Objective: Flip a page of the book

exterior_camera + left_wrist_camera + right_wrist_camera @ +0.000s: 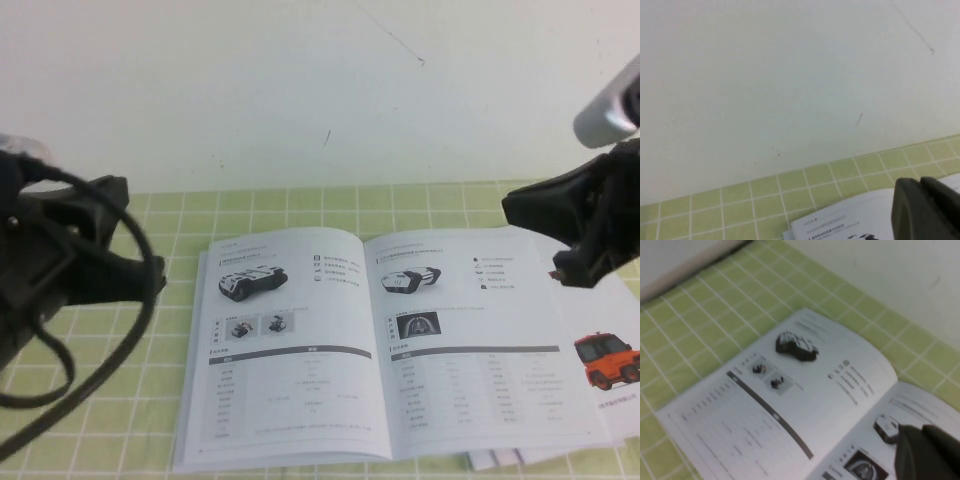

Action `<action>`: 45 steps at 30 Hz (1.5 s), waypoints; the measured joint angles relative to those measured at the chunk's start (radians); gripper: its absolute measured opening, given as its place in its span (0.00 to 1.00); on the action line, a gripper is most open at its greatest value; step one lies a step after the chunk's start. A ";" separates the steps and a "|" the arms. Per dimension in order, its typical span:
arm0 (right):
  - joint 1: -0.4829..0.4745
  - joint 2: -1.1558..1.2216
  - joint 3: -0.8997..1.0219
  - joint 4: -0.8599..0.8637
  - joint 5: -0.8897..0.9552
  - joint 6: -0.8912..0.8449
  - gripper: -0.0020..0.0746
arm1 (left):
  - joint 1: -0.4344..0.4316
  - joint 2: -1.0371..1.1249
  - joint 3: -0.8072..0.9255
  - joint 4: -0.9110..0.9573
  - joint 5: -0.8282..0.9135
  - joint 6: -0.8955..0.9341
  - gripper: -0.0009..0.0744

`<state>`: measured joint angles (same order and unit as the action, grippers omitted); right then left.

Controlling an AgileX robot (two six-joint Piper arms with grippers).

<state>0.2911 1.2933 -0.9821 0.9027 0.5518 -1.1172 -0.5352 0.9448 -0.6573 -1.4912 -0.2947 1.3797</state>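
The book [385, 345] lies open and flat on the green checked mat. The page [285, 350] with two small black chassis pictures above a grey-barred table lies flat as the left-hand side. It also shows in the right wrist view [770, 390]. The right-hand side [480, 350] shows one black-and-white vehicle. My left gripper [152, 278] hovers at the book's left edge, fingers together and empty; in the left wrist view [927, 210] it is over the book's far corner [850, 220]. My right gripper [563, 270] hangs above the right-hand side's far outer corner, shut and empty; it also shows in the right wrist view [930, 455].
A sheet with an orange vehicle [605, 360] sticks out from under the book's right side. The green checked mat [130, 400] covers the table. A white wall [300, 90] stands just behind the book. A black cable [60, 400] loops from my left arm.
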 joint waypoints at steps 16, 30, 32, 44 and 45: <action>0.000 -0.472 0.295 0.381 -0.048 -0.405 0.02 | 0.000 -0.533 0.277 -0.266 -0.126 0.343 0.01; 0.000 -0.627 0.333 0.339 -0.002 -0.410 0.02 | 0.000 -0.585 0.382 -0.271 -0.118 0.350 0.01; 0.000 -0.627 0.333 0.338 0.017 -0.410 0.02 | 0.000 -0.585 0.382 -0.271 -0.116 0.350 0.01; 0.000 -0.627 0.333 0.334 0.073 -0.410 0.02 | 0.000 -0.585 0.382 -0.271 -0.106 0.352 0.01; 0.000 -0.627 0.333 0.334 0.073 -0.410 0.02 | 0.000 -0.585 0.382 -0.271 -0.106 0.352 0.01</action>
<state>0.2911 0.6667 -0.6492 1.2367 0.6244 -1.5270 -0.5352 0.3594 -0.2748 -1.7623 -0.4011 1.7320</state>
